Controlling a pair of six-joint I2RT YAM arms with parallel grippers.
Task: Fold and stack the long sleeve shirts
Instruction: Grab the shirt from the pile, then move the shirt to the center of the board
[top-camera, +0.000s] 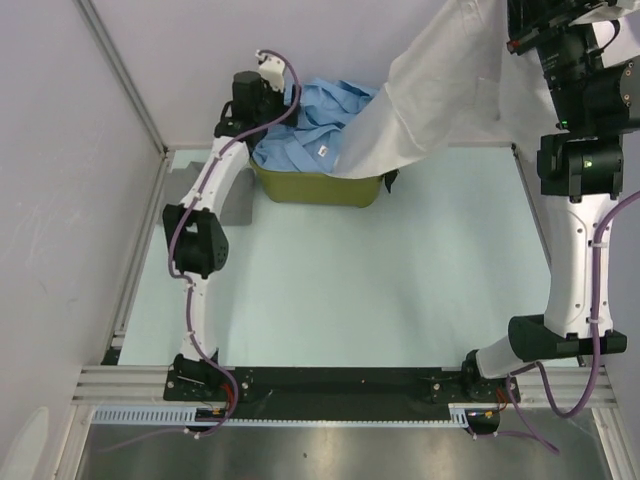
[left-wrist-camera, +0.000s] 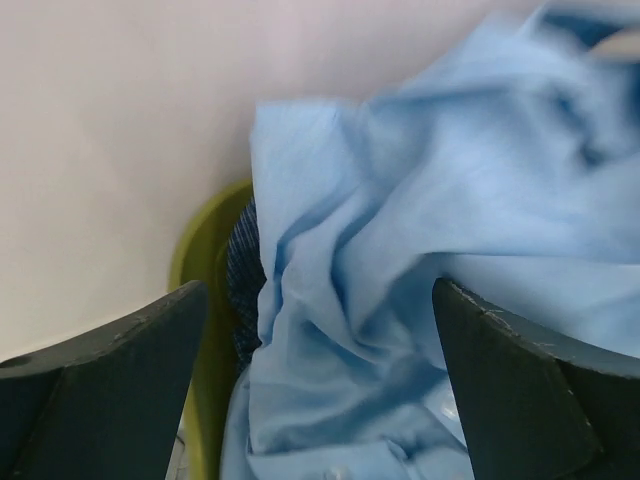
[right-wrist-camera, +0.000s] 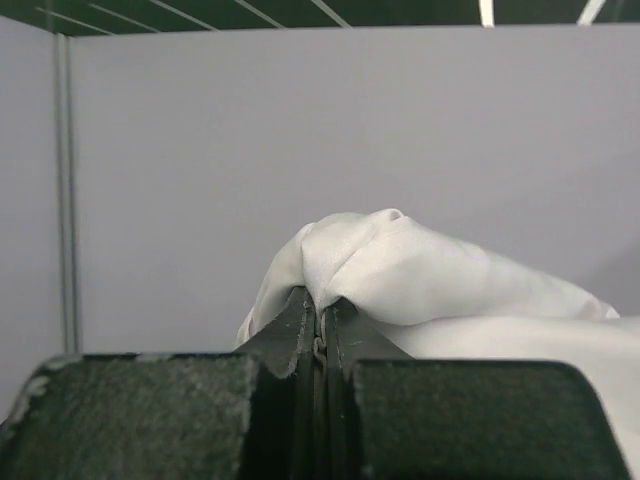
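Right gripper is pinched tight on a fold of the white shirt, holding it high at two o'clock, tail draped into the olive tub at twelve. Left gripper, fingers spread wide, hovers over the light blue shirts heaped there.

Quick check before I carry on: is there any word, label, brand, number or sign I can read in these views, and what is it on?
No text can be read in any view.
Small white tag on the light blue shirt in the tub: too small to read.
White shirt pinched in the right end effector: no print visible.
Arms and walls: no markings legible.
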